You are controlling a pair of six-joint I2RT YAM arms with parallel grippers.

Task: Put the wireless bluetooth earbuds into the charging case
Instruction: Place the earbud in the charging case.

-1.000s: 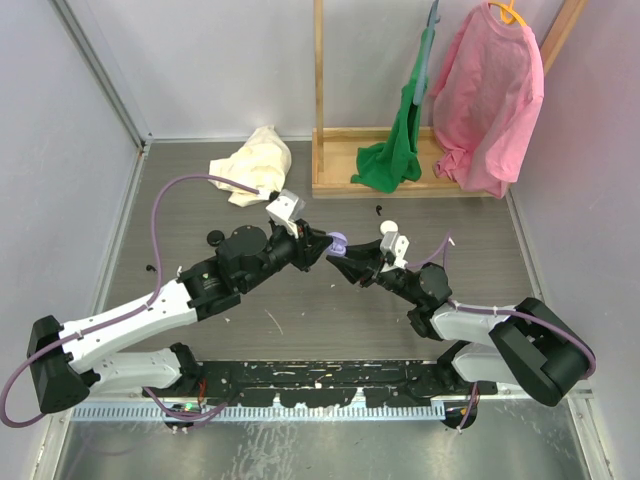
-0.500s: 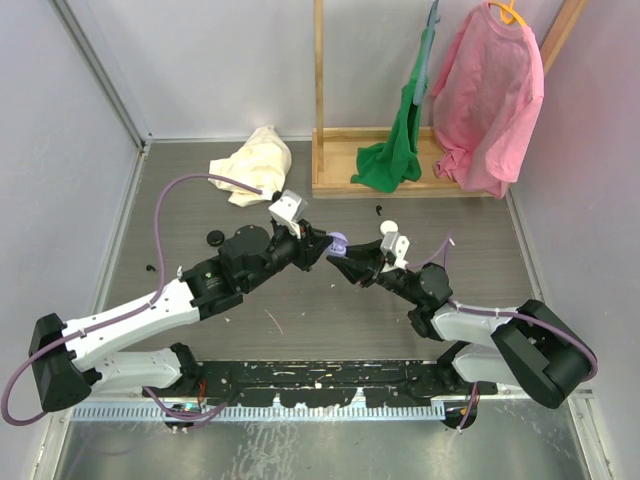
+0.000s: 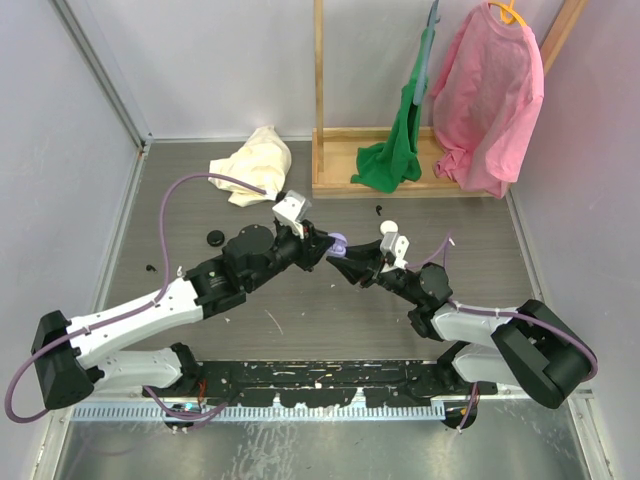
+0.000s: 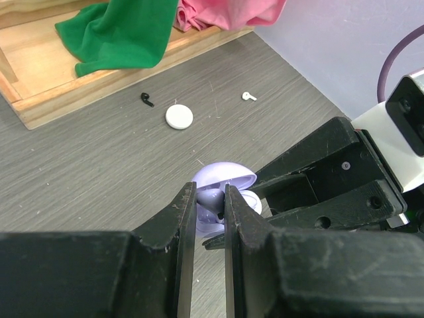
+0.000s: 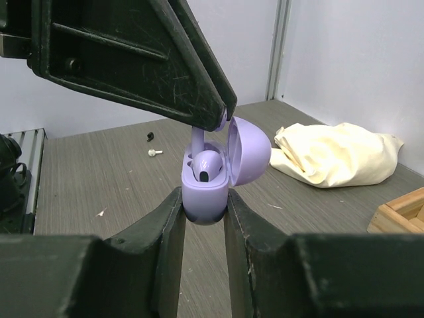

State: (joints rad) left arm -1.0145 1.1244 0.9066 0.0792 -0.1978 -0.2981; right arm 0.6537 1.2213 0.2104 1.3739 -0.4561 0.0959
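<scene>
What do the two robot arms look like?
The left arm and right arm have white lower shells and black joints, with a purple cable along each. The left gripper and right gripper have black, scuffed, wedge-shaped fingers and a white wrist block.

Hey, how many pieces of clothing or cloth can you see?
3. Cream cloth lies crumpled on the table's far side; green shirt droops onto the wooden rack's base; pink shirt hangs at the rack's right. None looks hidden.

Lab cell: grey panel walls [image 3: 220, 60], aluminium framing [image 3: 100, 70]
</scene>
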